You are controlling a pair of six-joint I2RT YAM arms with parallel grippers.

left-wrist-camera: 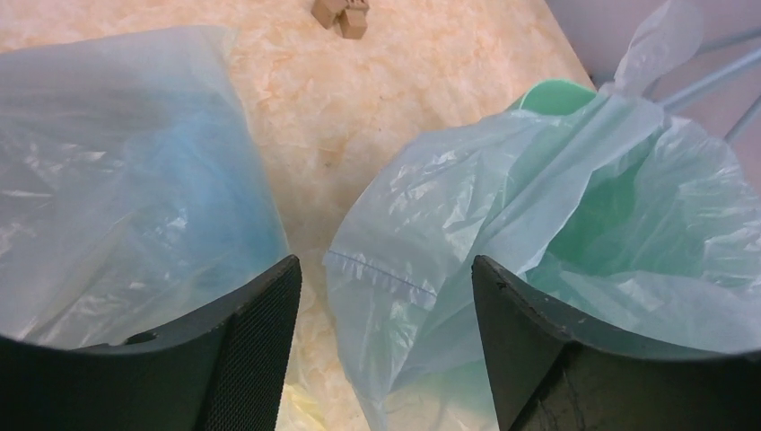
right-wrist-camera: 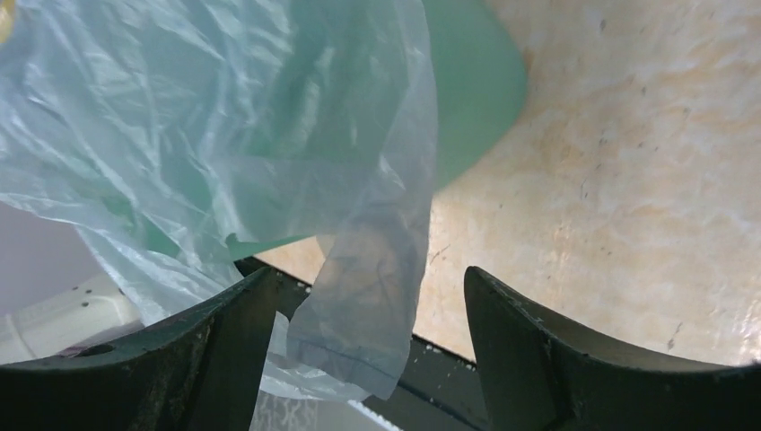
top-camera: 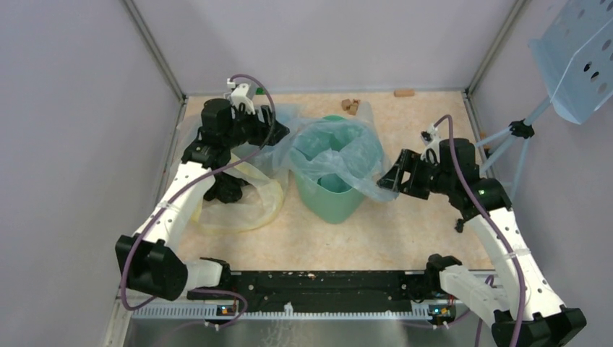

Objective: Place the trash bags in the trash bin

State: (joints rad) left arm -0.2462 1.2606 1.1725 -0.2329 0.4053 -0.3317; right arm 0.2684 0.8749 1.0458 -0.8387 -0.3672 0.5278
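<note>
Open-jawed, left gripper (left-wrist-camera: 384,287) and right gripper (right-wrist-camera: 370,287) flank the trash bag (left-wrist-camera: 431,206) draped over the trash bin (top-camera: 332,201).

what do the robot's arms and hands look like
The left arm and right arm both have white links joined by black joints, and a purple cable runs along each. The left hand and right hand are black, each with two broad curved fingers whose inner faces look finely textured. A small green light glows on the right arm.
</note>
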